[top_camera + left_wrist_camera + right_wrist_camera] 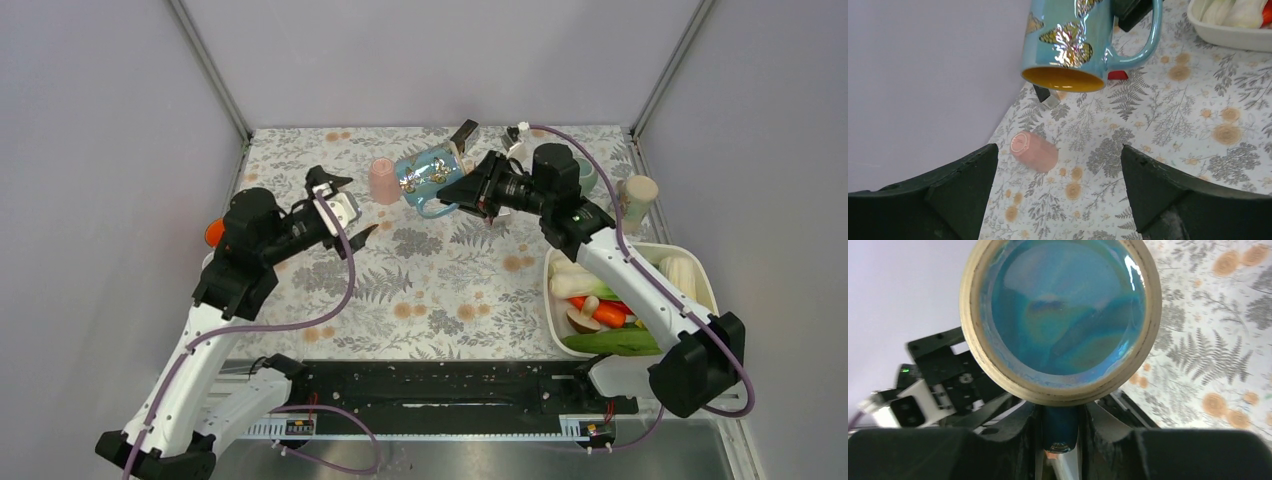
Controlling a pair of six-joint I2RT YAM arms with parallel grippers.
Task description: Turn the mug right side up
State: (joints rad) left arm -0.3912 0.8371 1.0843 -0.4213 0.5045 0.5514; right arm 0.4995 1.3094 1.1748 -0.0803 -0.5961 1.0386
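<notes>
Blue glazed mug (430, 172) with gold butterflies and a yellow inside hangs on its side at the far middle of the table, apparently clear of the cloth, its mouth turned toward the left arm and its flat base facing the right wrist camera. Nearest on the right, beside that arm's base, a white rectangular tray (700, 270) holds a heap of vegetables. On the fern-and-flower printed cloth (450, 290), the left gripper (358, 205) hovers over the left half with its jaws spread wide and nothing between them. It points at the mug's mouth, well short of it. A small pink cup (383, 180) rests on the cloth just left of the mug, and they do not touch. The right gripper (452, 193) reaches in from the right with its black jaws pinching the mug's looped handle (1060, 427) on both sides. Behind the right arm stand a pale green cup (588, 176) and a beige-topped container (637, 195).
</notes>
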